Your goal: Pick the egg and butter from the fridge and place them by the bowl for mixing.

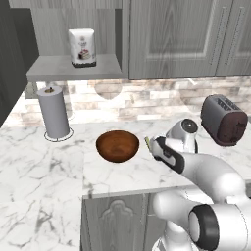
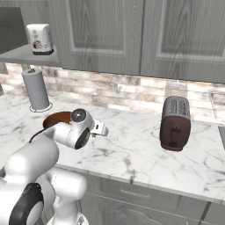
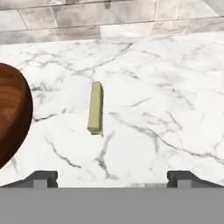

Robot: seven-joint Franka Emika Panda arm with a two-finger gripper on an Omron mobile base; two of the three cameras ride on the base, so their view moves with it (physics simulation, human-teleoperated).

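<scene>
Left base view: bowl point(image 1: 117, 146) on the marble counter point(image 1: 39, 166), right of a paper towel roll point(image 1: 54, 112); thin sliver of butter point(image 1: 147, 142) just right of the bowl, beside the gripper point(image 1: 156, 147); toaster point(image 1: 223, 119) at far right.

Right base view: bowl point(image 2: 55, 118) partly hidden behind the arm.

Hand view: butter point(image 3: 96, 108) flat on the counter, near the bowl point(image 3: 12, 120), not touching; fingers point(image 3: 41, 178) wide apart, gripping nothing.
</scene>
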